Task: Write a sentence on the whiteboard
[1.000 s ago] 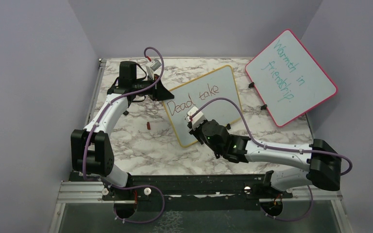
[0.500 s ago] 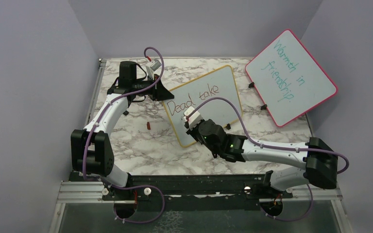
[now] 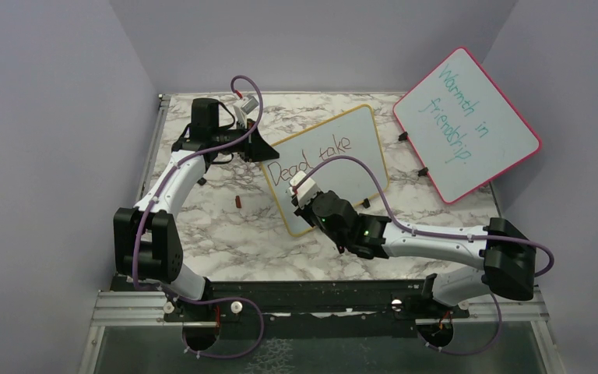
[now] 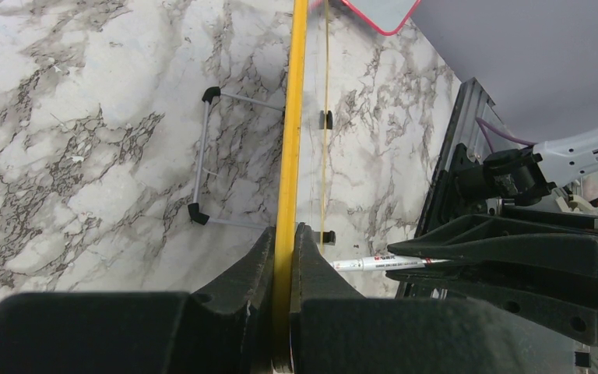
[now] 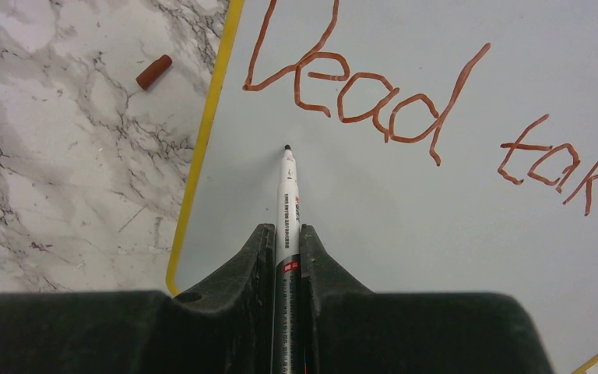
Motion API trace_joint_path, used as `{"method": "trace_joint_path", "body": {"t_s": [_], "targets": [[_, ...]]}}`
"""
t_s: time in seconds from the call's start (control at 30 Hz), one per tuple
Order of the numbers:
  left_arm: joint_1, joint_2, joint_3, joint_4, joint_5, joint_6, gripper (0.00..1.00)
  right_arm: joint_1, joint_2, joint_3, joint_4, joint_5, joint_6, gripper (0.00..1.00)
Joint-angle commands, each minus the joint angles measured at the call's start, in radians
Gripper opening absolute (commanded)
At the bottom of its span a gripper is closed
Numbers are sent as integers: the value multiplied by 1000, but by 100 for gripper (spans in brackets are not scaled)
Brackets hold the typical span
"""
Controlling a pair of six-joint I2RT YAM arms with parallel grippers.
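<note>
The whiteboard [image 3: 358, 132], white with a thin yellow frame, stands tilted on the marble table. My left gripper [image 3: 258, 149] is shut on its upper left edge; the left wrist view shows the yellow edge [image 4: 290, 117] pinched between the jaws of the gripper [image 4: 284, 230]. The sentence [image 3: 311, 160] reads "Dead take" in one line of red-brown letters [image 5: 358, 89]. My right gripper [image 5: 285, 230] is shut on a white marker [image 5: 286, 195]. Its dark tip sits just below "Dead", near the board's left edge. Whether the tip touches the board [image 5: 436, 226] I cannot tell.
A pink-red-framed board [image 3: 466, 125] with teal handwriting leans at the back right. A small red marker cap [image 3: 238, 202] lies on the marble table [image 3: 202, 234] left of the whiteboard, also seen as the cap [image 5: 154, 71]. Purple walls close in on three sides.
My right arm has slid left and slightly back across the whiteboard, carrying the marker under the word "Dead". The left arm and the board have not moved.
</note>
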Motion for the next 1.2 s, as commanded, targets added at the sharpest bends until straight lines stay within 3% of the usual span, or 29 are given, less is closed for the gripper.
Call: {"method": "trace_joint_path", "body": {"t_s": [0.0, 1.17], "targets": [[19, 39, -23, -43, -213, 83, 0, 7, 16, 32, -16, 5, -5, 1], [22, 29, -23, -43, -213, 82, 0, 42, 53, 39, -255, -75, 44, 1]]}}
